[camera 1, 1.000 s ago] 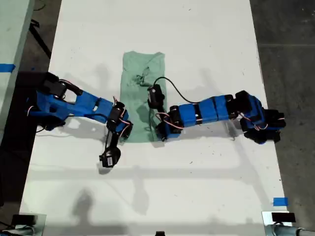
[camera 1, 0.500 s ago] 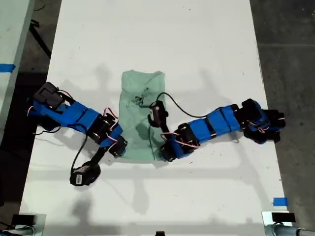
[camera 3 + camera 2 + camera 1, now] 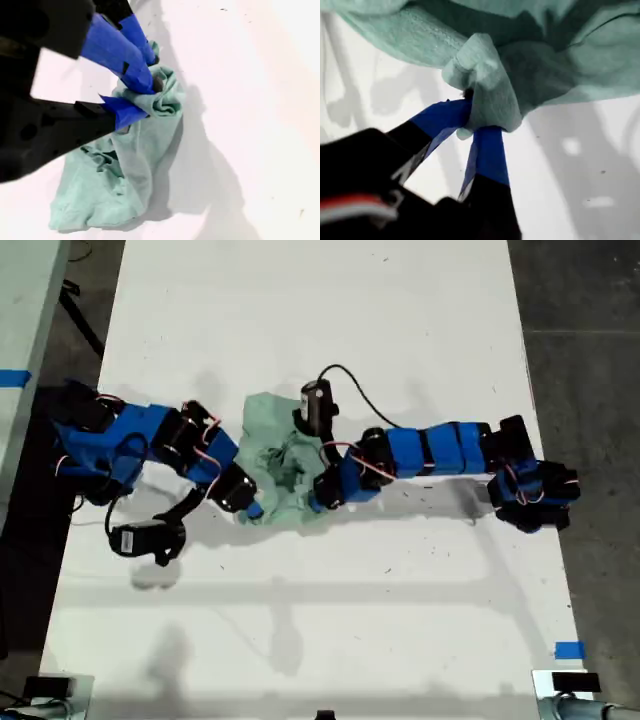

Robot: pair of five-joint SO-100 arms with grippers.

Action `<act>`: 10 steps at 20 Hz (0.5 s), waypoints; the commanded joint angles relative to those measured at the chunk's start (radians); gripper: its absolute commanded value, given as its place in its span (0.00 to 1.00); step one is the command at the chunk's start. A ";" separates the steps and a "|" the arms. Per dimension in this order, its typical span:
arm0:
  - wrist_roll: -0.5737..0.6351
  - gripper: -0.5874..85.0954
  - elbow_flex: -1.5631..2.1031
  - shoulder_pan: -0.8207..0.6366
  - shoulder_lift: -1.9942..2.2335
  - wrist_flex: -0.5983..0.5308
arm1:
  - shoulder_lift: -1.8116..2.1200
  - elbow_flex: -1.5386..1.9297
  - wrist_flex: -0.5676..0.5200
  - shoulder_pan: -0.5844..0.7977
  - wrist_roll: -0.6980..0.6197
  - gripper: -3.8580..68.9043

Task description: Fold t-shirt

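exterior view: the t-shirt point(image 3: 285, 462) lies bunched on the white table point(image 3: 400, 330), between the two blue arms, each arm's tool end at one of its lower corners; which arm is which is unclear from here. first wrist view: my first tool point(image 3: 472, 127) is clamped on a bunched fold of the t-shirt point(image 3: 485, 85), blue-taped fingers point(image 3: 490, 155) pinching cloth above the table. second wrist view: my second tool point(image 3: 145, 97) is clamped on a wad of the t-shirt point(image 3: 125, 170), the rest crumpled on the table below it.
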 commanded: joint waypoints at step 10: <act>0.198 0.01 0.012 -0.548 -0.086 0.020 | 0.014 -0.040 -0.117 0.342 -0.187 0.04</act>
